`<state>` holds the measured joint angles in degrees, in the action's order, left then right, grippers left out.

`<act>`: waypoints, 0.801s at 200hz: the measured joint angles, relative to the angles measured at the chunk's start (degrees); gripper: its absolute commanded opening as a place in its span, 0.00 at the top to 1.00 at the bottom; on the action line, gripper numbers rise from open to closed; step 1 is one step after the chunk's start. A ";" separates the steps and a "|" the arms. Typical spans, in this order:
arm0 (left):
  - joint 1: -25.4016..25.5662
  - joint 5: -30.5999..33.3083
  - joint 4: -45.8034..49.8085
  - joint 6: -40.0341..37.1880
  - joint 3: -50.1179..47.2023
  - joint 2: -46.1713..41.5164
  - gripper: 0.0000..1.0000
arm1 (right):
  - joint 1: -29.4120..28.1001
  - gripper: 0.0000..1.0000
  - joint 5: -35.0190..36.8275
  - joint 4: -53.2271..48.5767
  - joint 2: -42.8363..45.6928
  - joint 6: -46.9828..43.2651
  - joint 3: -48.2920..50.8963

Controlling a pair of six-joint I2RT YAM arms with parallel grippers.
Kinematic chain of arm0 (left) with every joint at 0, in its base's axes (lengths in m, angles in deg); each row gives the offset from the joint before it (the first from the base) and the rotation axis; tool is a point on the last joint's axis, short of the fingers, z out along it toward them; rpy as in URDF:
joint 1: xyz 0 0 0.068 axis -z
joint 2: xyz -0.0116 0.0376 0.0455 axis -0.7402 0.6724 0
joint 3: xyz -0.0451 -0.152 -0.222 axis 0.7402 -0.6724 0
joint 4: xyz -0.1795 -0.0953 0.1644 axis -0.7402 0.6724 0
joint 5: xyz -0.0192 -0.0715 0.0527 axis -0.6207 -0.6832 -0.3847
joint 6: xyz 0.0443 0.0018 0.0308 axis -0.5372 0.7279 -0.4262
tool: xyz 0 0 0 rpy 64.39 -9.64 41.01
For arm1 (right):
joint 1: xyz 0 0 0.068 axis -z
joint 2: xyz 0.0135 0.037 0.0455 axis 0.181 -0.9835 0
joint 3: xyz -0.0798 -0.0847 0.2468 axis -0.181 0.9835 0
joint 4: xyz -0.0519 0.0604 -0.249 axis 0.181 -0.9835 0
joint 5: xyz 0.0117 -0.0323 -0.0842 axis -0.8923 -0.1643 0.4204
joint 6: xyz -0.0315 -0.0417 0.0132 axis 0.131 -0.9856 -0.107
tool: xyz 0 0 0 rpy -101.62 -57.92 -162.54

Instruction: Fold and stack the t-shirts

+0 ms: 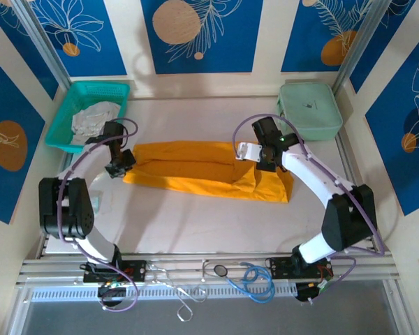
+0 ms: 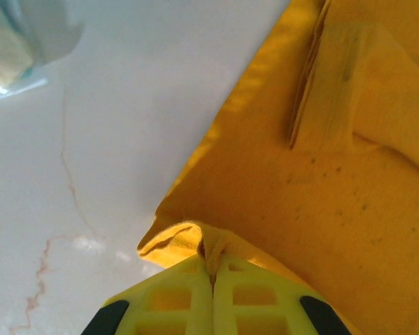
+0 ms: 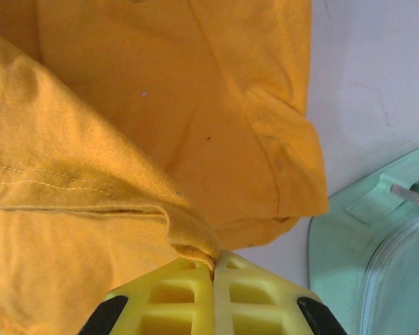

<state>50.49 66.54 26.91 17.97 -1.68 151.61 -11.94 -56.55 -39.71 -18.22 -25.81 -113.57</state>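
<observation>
Mustard-orange soft cloth, a short-sleeved t-shirt (image 1: 209, 171), lay folded into a long band across the middle of the white table (image 1: 195, 223), between your two arms. Your left gripper (image 1: 119, 166) stood at the band's left end. In the left wrist view its yellow fingers (image 2: 174, 300) were pressed together with a pinch of the shirt's corner caught between them. Your right gripper (image 1: 267, 157) stood over the band's right part, its yellow fingers (image 3: 258, 293) likewise closed tight on a stitched fold of the same shirt.

Surroundings: a teal plastic mesh basket (image 1: 61, 125) sat at the far left corner, just beyond your left gripper, with a pale whitish-grey cloth garment (image 1: 94, 118) crumpled inside it. A mint-green hard case (image 1: 309, 110) sat at the far right corner, near your right gripper, with bare table between it and the shirt. Your right arm's white link crossed above the shirt's right end. Loose cables (image 1: 255, 279) lay at the near edge between the arm bases.
</observation>
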 measured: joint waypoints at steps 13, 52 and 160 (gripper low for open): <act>0.55 0.68 -0.09 -0.02 1.79 2.29 1.00 | 0.48 1.00 -0.46 0.63 -2.19 -0.90 -1.55; 1.57 2.91 -0.42 -0.02 4.22 7.87 1.00 | 1.64 1.00 -1.55 2.43 -7.54 -2.32 -3.91; 1.68 8.44 -0.04 0.04 11.13 18.23 0.99 | 4.96 1.00 -2.82 6.56 -14.43 8.37 -4.02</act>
<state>52.17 74.97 26.86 18.01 9.45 169.84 -6.98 -59.37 -33.15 -32.64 -17.44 -117.59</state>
